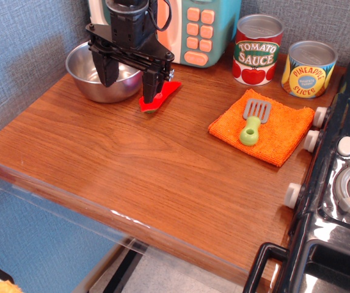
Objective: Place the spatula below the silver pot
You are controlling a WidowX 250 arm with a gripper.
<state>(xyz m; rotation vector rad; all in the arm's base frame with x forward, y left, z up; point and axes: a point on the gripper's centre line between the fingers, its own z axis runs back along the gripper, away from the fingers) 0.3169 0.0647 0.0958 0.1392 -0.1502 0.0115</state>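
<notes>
The spatula (253, 120) lies on an orange cloth (261, 127) at the right of the wooden counter, grey slotted blade pointing away, light-green handle toward me. The silver pot (99, 75) stands at the back left corner. My gripper (127, 79) hangs open and empty just in front of the pot's right side, its black fingers spread wide. One finger (151, 87) is over the red pepper toy. The gripper is far to the left of the spatula.
A red pepper-shaped toy (161, 96) lies right of the pot. A tomato sauce can (257, 50) and a pineapple slices can (308, 69) stand at the back right. A toy microwave (194, 30) is behind the gripper. A black toy stove (339, 183) borders the right edge.
</notes>
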